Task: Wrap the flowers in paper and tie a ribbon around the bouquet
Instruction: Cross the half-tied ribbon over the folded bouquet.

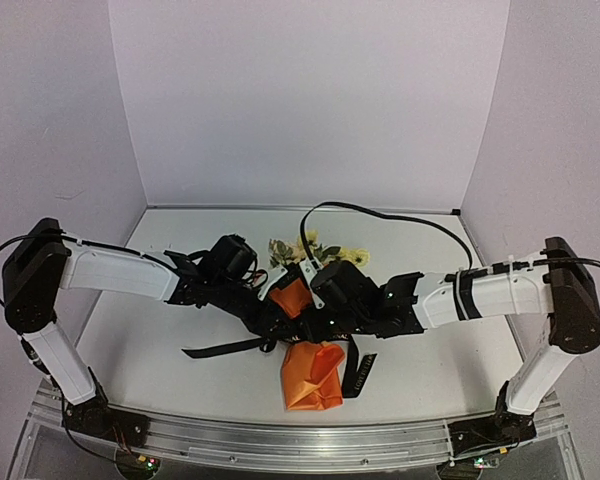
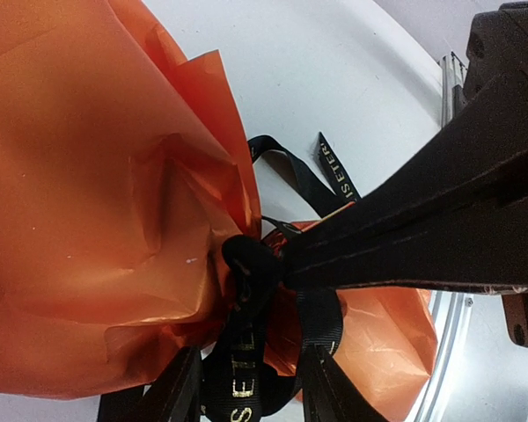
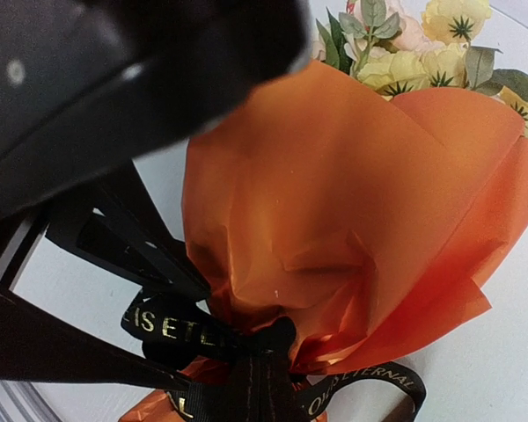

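Note:
The bouquet lies at the table's middle, its orange paper [image 1: 313,375] pinched at a waist, with pale yellow flowers [image 1: 315,250] and green leaves at the far end. The black ribbon [image 2: 246,369] with gold lettering is knotted round that waist [image 3: 172,327]; its tails trail left [image 1: 220,348] and right [image 1: 360,372]. My left gripper [image 2: 249,360] stands open, a lettered ribbon strand lying between its fingers [image 2: 172,391]. From the other side, my right gripper [image 3: 273,352] is shut on the ribbon right at the knot. The stems are hidden inside the paper.
An aluminium rail [image 1: 300,440] runs along the near table edge under the arm bases. White walls close the back and sides. A round black cable [image 1: 380,212] arcs over the table behind the flowers.

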Tool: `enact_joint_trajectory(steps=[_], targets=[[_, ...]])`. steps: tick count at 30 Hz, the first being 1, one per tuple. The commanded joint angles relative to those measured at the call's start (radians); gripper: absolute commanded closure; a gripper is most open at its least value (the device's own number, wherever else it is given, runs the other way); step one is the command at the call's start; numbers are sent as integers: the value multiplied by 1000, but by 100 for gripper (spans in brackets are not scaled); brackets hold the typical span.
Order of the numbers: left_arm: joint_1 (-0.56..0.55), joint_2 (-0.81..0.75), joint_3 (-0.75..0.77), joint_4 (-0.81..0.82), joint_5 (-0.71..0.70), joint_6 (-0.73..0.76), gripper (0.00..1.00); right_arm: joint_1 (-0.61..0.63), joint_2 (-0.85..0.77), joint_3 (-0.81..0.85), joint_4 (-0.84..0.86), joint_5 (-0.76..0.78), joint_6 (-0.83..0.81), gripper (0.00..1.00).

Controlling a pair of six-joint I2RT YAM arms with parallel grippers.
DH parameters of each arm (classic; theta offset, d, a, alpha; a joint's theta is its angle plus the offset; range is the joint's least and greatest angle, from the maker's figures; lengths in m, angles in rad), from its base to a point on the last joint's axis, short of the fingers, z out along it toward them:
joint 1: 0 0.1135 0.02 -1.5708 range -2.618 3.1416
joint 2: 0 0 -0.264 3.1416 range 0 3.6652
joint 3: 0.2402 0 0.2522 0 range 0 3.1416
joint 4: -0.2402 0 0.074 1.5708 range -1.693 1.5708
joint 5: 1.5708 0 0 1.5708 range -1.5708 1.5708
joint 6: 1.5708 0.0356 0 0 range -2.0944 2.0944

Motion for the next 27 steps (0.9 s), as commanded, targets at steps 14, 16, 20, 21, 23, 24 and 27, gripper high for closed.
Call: enact_joint_trajectory(steps=[14,16,20,21,23,24,27], targets=[[5,-52,-21,165,-86,37,54,5,-81,-17,16,-60,-26,100],[5,-71,-41,191,-96,45,55,5,-82,-20,17,-68,-22,100],[5,-75,-50,203,-68,67,57,5,-83,-26,21,-70,-15,100],[5,-70,-50,203,-51,74,58,5,-83,-27,22,-70,-14,100],[4,-59,-48,199,-20,83,58,4,-85,-31,23,-67,-13,100],[4,-53,-48,198,-5,85,59,3,-86,-33,24,-66,-13,100],[3,-43,-51,200,8,93,59,2,-90,-41,25,-65,-12,100]])
